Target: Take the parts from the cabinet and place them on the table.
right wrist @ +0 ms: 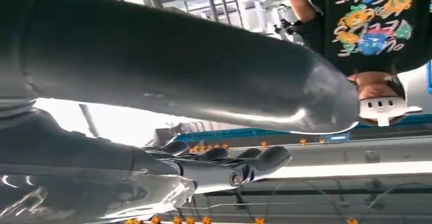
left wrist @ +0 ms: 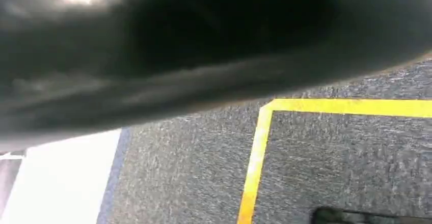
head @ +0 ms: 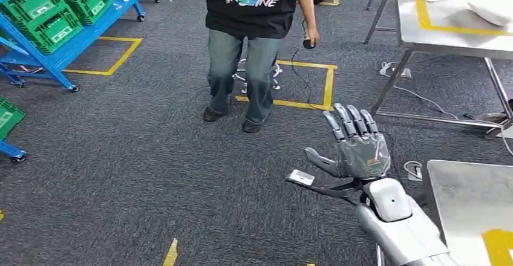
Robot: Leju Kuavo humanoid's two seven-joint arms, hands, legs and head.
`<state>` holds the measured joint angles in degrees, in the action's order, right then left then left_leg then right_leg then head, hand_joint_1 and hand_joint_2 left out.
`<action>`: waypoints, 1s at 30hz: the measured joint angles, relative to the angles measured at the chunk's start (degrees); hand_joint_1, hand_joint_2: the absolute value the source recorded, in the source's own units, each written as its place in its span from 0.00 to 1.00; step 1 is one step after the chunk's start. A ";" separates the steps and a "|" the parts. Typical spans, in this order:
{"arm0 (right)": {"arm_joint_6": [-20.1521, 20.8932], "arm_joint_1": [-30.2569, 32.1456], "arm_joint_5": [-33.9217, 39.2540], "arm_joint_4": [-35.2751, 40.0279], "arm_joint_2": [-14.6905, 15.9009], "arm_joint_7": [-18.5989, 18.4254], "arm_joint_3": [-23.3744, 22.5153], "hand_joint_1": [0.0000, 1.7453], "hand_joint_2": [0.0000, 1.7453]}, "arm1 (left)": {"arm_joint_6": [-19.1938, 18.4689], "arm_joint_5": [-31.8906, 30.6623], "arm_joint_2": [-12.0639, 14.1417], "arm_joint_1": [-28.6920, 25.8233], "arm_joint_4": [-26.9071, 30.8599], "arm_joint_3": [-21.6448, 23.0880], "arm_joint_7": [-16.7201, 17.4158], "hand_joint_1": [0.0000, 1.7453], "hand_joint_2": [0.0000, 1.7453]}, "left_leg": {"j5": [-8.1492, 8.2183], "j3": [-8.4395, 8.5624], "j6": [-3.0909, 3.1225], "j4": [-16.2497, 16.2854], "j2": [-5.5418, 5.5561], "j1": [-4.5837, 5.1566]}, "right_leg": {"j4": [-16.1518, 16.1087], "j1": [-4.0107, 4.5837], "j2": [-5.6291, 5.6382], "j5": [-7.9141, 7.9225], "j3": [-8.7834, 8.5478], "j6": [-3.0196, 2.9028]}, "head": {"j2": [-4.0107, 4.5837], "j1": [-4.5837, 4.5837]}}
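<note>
Your right hand [head: 357,148] was spread flat and held nothing, beside the steel table [head: 469,205], whose far side ran out of frame. I couldn't tell your left hand's state. Beyond stood a person [head: 254,42], shirt lettering half-legible, then green ribbed crates [head: 57,6] on the blue cabinet [head: 42,57].

Grey carpet floor [head: 133,175] bears yellow tape squares [head: 328,84], a blue rack [head: 60,54] and two metal tables [head: 466,199].
</note>
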<state>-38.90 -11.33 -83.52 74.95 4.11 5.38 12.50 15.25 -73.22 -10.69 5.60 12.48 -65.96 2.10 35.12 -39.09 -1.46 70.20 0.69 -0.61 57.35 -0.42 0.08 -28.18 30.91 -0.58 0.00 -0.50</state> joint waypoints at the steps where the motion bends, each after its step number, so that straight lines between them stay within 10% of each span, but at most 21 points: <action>1: 0.00 -0.01 0.24 -0.02 0.00 -0.07 0.00 0.00 0.00 | 0.20 -0.05 0.00 0.02 0.02 0.02 0.18 0.00 0.00 | -3.84 0.74 -0.21 -4.13 -0.03 -0.21 | 0.01 -0.11 0.00 -0.65 -0.93 0.22 | 0.00 0.02; 3: 0.02 -0.20 0.90 -0.18 0.00 -0.09 -0.13 0.00 0.00 | 0.24 -0.13 -0.11 -0.18 -0.04 0.02 0.35 0.00 0.00 | -12.07 1.09 -0.43 -11.30 -0.45 -0.56 | 0.46 -0.04 0.06 -1.79 -2.00 0.88 | 0.00 -0.11; 6: 0.02 -0.60 3.41 -0.90 0.02 0.63 -0.50 0.00 0.00 | 0.35 -0.15 -0.04 -0.06 -0.04 0.02 0.50 0.00 0.00 | -12.00 1.12 0.95 -11.29 -0.48 0.26 | 0.26 -0.34 0.18 -3.17 -1.36 2.31 | 0.00 -0.04; 8: 0.02 -0.80 4.13 -1.33 0.02 0.96 -0.94 0.00 0.00 | 0.40 -0.15 0.02 0.13 -0.04 0.02 0.50 0.00 0.00 | -12.24 1.55 0.70 -11.85 -0.39 0.09 | 0.02 -0.36 0.06 -3.15 -1.95 1.23 | 0.00 0.15; 14: 0.02 -1.33 4.42 -2.51 0.02 1.33 -1.73 0.00 0.00 | 0.37 -0.35 -0.09 0.32 -0.04 0.02 0.68 0.00 0.00 | -11.56 1.61 1.69 -11.84 -0.18 0.32 | -1.47 -0.41 -0.17 -3.27 -3.42 1.15 | 0.00 0.13; 21: 0.02 -1.37 3.43 -2.80 0.02 1.29 -2.75 0.00 0.00 | 0.35 -0.53 -0.07 0.35 -0.04 0.02 0.68 0.00 0.00 | -11.22 2.09 2.06 -11.83 -0.18 0.53 | -1.93 -0.64 -0.27 -3.52 -3.40 2.69 | 0.00 0.09; 30: 0.02 -1.23 2.05 -2.86 0.02 1.20 -3.21 0.00 0.00 | 0.35 -0.59 0.07 0.35 -0.04 0.02 0.68 0.00 0.00 | -11.13 2.60 2.12 -11.77 -0.18 0.69 | -1.97 -0.75 -0.28 -3.58 -3.85 3.12 | 0.00 0.07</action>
<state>-38.88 -12.56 -81.46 72.08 4.13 6.58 9.29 15.61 -73.81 -10.62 5.95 12.44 -65.94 2.78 24.00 -36.49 0.66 58.43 0.50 0.09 55.38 -1.17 -0.20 -31.75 27.06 2.55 0.00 -0.44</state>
